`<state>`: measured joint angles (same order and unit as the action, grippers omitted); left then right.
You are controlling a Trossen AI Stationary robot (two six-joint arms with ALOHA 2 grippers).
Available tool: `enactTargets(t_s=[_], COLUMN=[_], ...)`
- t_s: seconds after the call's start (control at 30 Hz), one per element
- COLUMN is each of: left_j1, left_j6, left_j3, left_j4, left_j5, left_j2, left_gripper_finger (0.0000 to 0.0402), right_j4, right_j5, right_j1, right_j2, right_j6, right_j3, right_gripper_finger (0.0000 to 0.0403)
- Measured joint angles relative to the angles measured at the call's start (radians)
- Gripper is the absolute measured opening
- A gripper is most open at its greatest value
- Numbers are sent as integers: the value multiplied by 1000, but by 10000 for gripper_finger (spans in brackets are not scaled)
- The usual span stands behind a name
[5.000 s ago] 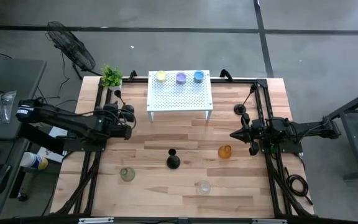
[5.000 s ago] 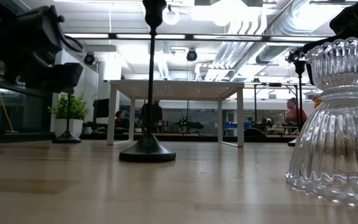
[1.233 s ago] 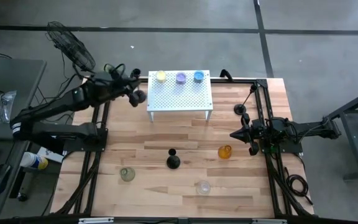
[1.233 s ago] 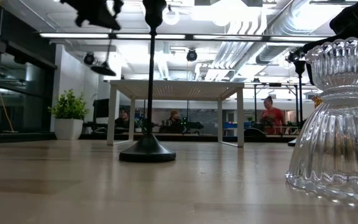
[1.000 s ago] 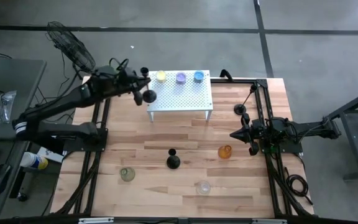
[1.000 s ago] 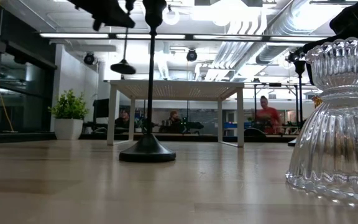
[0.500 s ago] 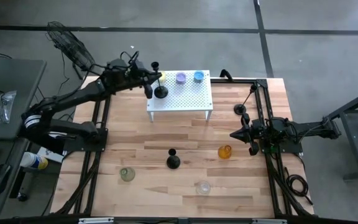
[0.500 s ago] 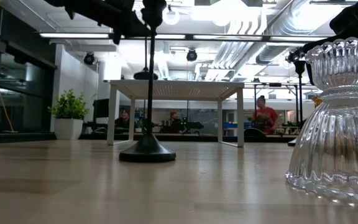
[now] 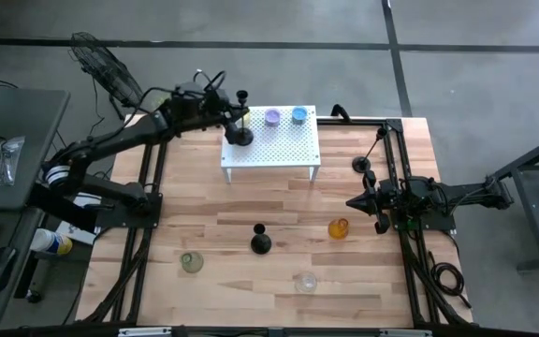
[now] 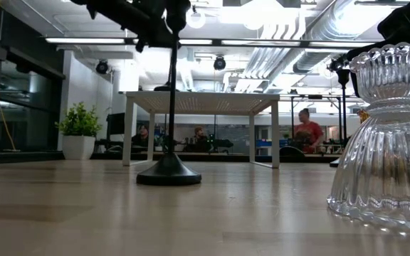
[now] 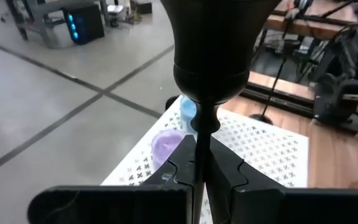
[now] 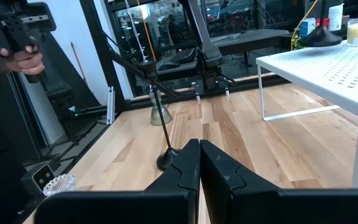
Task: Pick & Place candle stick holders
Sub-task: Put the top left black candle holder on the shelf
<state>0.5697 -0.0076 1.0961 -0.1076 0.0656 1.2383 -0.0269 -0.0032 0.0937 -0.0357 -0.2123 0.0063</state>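
Left end effector point(image 9: 225, 116) is clenched on the thin stem of a slim black candlestick point(image 9: 240, 134), whose round base is held over the near-left corner of the white perforated shelf point(image 9: 279, 148); contact cannot be made out. Purple point(image 9: 272, 117) and blue point(image 9: 298, 114) glass cups are seen on the shelf. Right end effector point(image 9: 356, 203) is kept closed above the wooden counter point(image 9: 251, 281), near the amber cup point(image 9: 339, 227).

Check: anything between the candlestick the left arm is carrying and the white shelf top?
Nothing visible. The left gripper has its jaws shut on the black candlestick, whose base is over the front-left part of the white shelf. The purple cup and blue cup stand further right.
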Motion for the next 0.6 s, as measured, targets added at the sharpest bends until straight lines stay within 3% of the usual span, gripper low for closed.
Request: enactTargets(t_s=[0.6], left_j1=[0], left_j6=[-42], left_j3=[5], left_j4=[69], left_j5=[-42], left_j2=[45], left_gripper_finger=[7], right_j4=[0], right_j5=[0], right_j1=[0], right_j2=[0], right_j6=[0], right_j3=[0], right_gripper_finger=[2])
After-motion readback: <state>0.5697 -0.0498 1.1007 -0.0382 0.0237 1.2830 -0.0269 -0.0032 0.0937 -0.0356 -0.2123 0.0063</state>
